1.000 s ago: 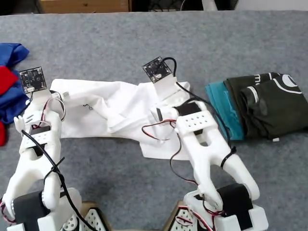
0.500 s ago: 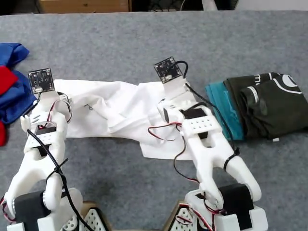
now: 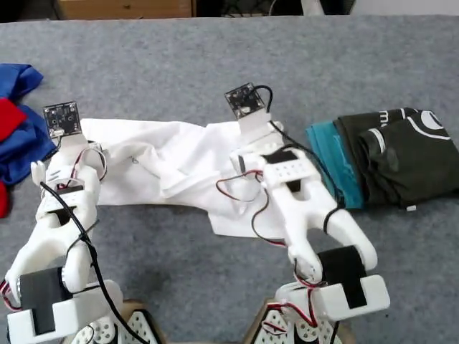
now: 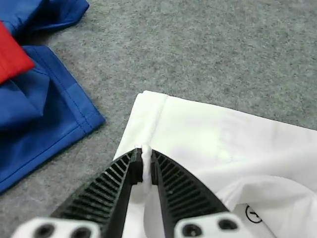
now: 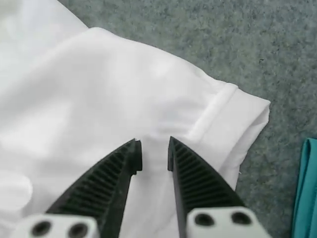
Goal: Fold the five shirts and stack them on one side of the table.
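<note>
Over the last second both arms have shifted only slightly above the white shirt point(image 3: 179, 161), which lies rumpled across the middle of the bench point(image 3: 215, 57). The left arm's wrist has slid a little toward the right of the high view, along the shirt's left end. The right arm's wrist swung to the right and has since come part of the way back. The shirt's outline has hardly altered, so no fold has been made yet. The left gripper point(image 4: 144, 157) is pressed together on a thin ridge of the shirt's fabric near its corner, close to the blue shirt point(image 4: 44, 124). The right gripper point(image 5: 153, 144) hangs over the shirt's sleeve end near the hem, its jaws narrowly apart with no cloth visibly caught between them. By my judgement the left end is secured, and the right must close before the shirt can be lifted or spread flat. A dark green shirt point(image 3: 409, 154) lies folded on a teal shirt point(image 3: 326, 168) at the right of the frame. The blue shirt and a red garment point(image 3: 6, 118) wait at the left edge.
</note>
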